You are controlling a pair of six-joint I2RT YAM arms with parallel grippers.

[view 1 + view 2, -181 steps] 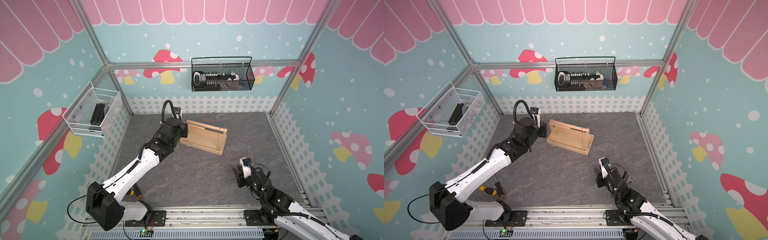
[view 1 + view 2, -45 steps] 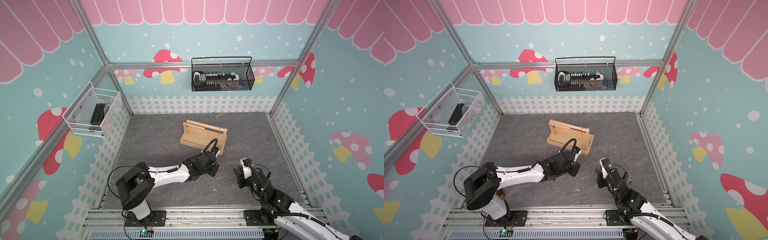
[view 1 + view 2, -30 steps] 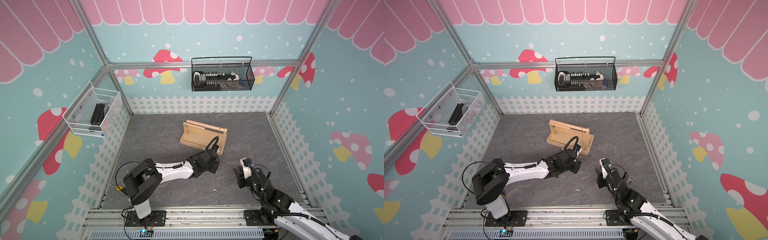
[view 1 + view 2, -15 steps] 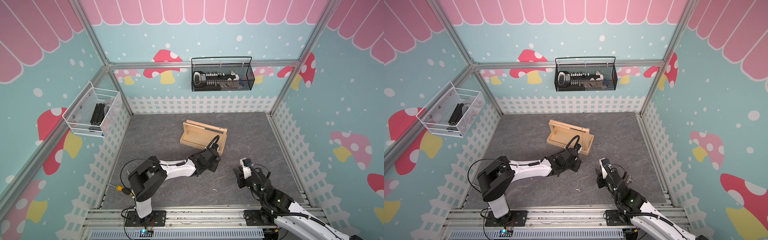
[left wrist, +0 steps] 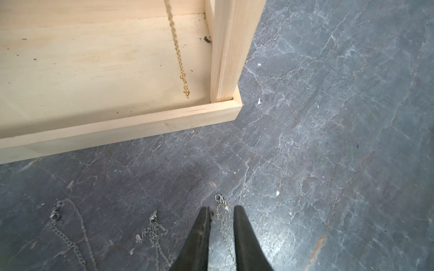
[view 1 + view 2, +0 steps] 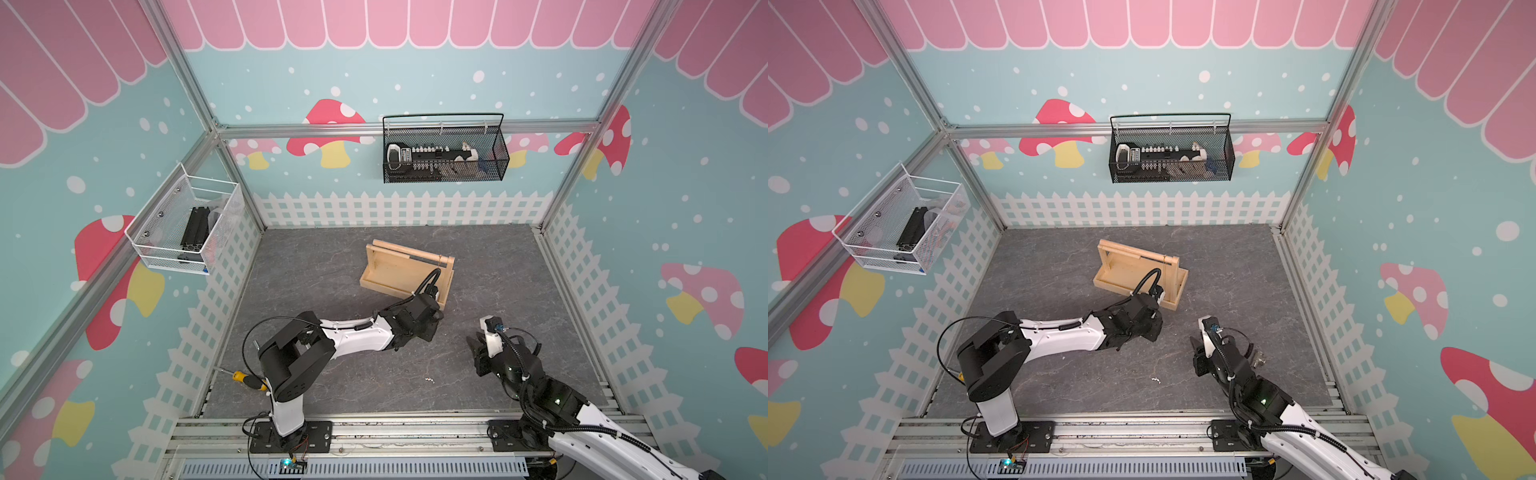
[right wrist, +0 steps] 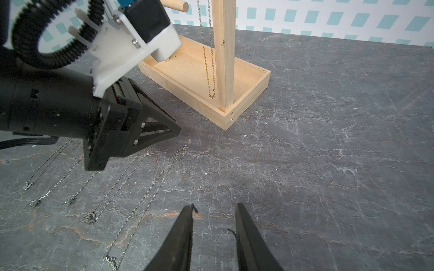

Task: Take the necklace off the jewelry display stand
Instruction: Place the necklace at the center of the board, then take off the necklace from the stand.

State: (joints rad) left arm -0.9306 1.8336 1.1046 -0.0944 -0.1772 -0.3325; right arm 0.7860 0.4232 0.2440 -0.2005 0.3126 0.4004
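Observation:
The pale wooden jewelry display stand [image 6: 399,272] [image 6: 1133,274] stands mid-floor. A gold necklace [image 7: 208,58] [image 5: 177,52] hangs from its dowel bar [image 7: 175,5], beside the side post, down to the base. My left gripper [image 5: 222,208] [image 6: 430,332] is low over the floor, just in front of the stand's near right corner. Its jaws are slightly open, and a silver necklace [image 5: 218,198] lies loose on the floor between them. My right gripper [image 7: 215,206] [image 6: 473,343] hovers open and empty further right.
Several silver chains [image 7: 145,194] [image 5: 70,232] lie stretched on the grey floor by the left arm. A black wire basket [image 6: 444,153] hangs on the back wall and a white mesh basket [image 6: 187,226] on the left wall. A yellow-handled screwdriver [image 6: 245,378] lies front left.
The left gripper carried a silver necklace from the stand down to the floor. In the last second it edged toward the stand's corner and its jaws parted off the chain. The right arm stayed put.

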